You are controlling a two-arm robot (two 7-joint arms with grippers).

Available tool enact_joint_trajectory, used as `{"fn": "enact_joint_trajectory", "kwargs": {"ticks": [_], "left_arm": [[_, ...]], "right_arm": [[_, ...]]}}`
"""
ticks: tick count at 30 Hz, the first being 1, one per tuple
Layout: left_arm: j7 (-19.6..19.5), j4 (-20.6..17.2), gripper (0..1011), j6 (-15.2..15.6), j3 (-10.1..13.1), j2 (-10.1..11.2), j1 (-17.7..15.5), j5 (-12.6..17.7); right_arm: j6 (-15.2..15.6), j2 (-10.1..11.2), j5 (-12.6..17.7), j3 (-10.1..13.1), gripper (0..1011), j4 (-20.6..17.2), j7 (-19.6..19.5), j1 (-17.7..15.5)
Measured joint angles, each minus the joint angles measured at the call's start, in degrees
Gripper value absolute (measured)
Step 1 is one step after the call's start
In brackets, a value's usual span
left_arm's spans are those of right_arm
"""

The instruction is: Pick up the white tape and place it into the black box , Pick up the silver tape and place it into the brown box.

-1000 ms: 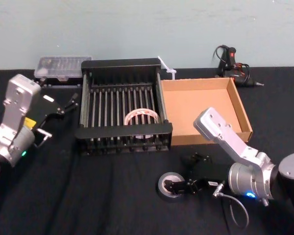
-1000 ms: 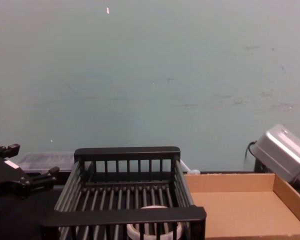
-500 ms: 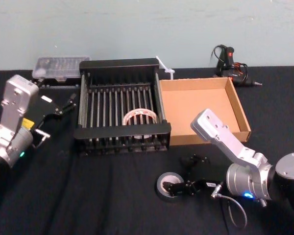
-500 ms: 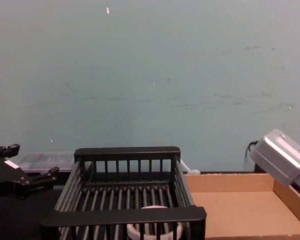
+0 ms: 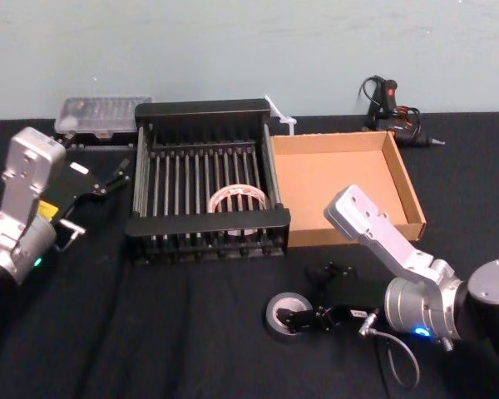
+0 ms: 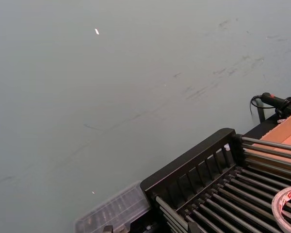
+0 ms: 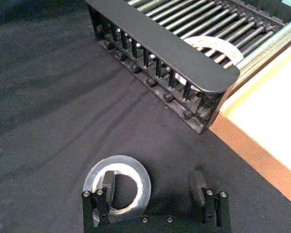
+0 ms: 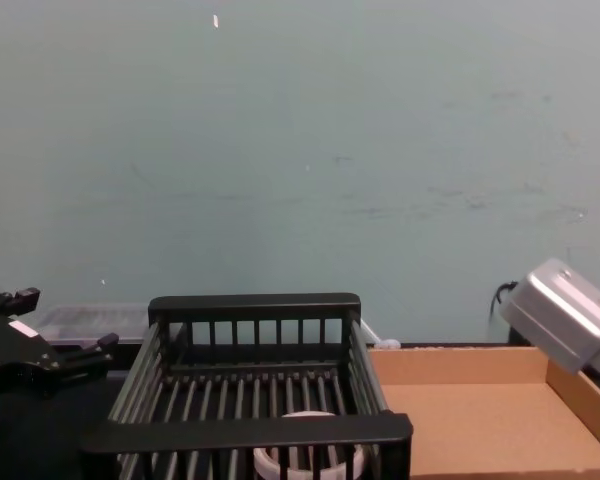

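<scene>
Matt black plastic of the black box (image 5: 206,224) with smooth bars, glossy white tape (image 5: 233,190) inside it, matt tan cardboard brown box (image 5: 341,179) beside it, dull grey-silver sheen on the silver tape (image 7: 117,161) in front of it, wrinkled matt black cloth (image 7: 43,107) beneath it, clear glossy plastic case (image 5: 104,112) behind it.

The right arm has sunk slightly: its grey wrist housing (image 8: 565,318) sits lower at the chest view's right edge than a second ago. The right gripper (image 7: 153,189) has eased down with it at the silver tape (image 7: 119,162), now with one finger inside the roll's core and the other outside it, jaws spread. In the head view the whole scene sits a touch farther left.
</scene>
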Motion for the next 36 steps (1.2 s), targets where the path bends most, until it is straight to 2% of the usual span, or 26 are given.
{"fn": "enact_joint_trajectory", "kwargs": {"ticks": [5, 9, 10, 13, 16, 17, 18, 19, 22, 24, 25, 28, 31, 36], "left_arm": [[0.0, 0.0, 1001, 0.0, 0.0, 0.0, 0.0, 0.0], [0.0, 0.0, 1001, 0.0, 0.0, 0.0, 0.0, 0.0], [0.0, 0.0, 1001, 0.0, 0.0, 0.0, 0.0, 0.0], [0.0, 0.0, 1001, 0.0, 0.0, 0.0, 0.0, 0.0], [0.0, 0.0, 1001, 0.0, 0.0, 0.0, 0.0, 0.0], [0.0, 0.0, 1001, 0.0, 0.0, 0.0, 0.0, 0.0], [0.0, 0.0, 1001, 0.0, 0.0, 0.0, 0.0, 0.0], [0.0, 0.0, 1001, 0.0, 0.0, 0.0, 0.0, 0.0], [0.0, 0.0, 1001, 0.0, 0.0, 0.0, 0.0, 0.0], [0.0, 0.0, 1001, 0.0, 0.0, 0.0, 0.0, 0.0], [0.0, 0.0, 1001, 0.0, 0.0, 0.0, 0.0, 0.0], [0.0, 0.0, 1001, 0.0, 0.0, 0.0, 0.0, 0.0], [0.0, 0.0, 1001, 0.0, 0.0, 0.0, 0.0, 0.0], [0.0, 0.0, 1001, 0.0, 0.0, 0.0, 0.0, 0.0]], "right_arm": [[0.0, 0.0, 0.0, 0.0, 978, 0.0, 0.0, 0.0], [0.0, 0.0, 0.0, 0.0, 893, 0.0, -0.1, 0.0], [0.0, 0.0, 0.0, 0.0, 844, 0.0, -0.1, 0.0], [0.0, 0.1, 0.0, 0.0, 794, 0.0, -0.1, 0.0], [0.0, 0.1, 0.0, 0.0, 681, -0.1, -0.1, 0.0], [0.0, 0.1, 0.0, 0.0, 681, -0.1, -0.1, 0.0], [0.0, 0.1, 0.0, 0.0, 601, -0.1, -0.1, 0.0], [0.0, 0.1, 0.0, 0.0, 601, -0.1, -0.1, 0.0], [0.0, 0.1, 0.0, 0.0, 478, -0.1, -0.1, 0.0], [0.0, 0.1, 0.0, 0.0, 446, -0.1, -0.1, 0.0], [0.0, 0.1, 0.0, 0.0, 374, -0.1, -0.1, 0.0], [0.0, 0.1, 0.0, 0.0, 316, -0.1, -0.1, 0.0], [0.0, 0.1, 0.0, 0.0, 197, -0.1, -0.1, 0.0], [0.0, 0.1, 0.1, 0.0, 160, -0.1, -0.1, 0.0]]}}
